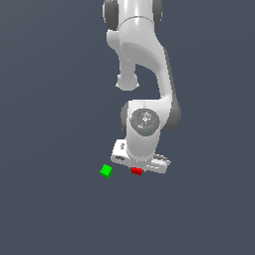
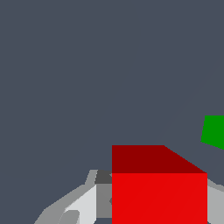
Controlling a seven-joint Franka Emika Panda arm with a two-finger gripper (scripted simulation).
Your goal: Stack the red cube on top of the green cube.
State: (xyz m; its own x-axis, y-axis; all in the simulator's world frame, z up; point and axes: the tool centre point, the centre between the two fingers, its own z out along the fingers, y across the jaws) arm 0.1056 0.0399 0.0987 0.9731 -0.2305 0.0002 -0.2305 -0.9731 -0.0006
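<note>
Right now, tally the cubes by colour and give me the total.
Red cube: 1
Green cube: 1
Total: 2 cubes

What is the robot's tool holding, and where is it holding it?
It looks like the tool has the red cube between its fingers, by two opposite sides. A firm squeeze can't be confirmed. The green cube sits apart, untouched.
</note>
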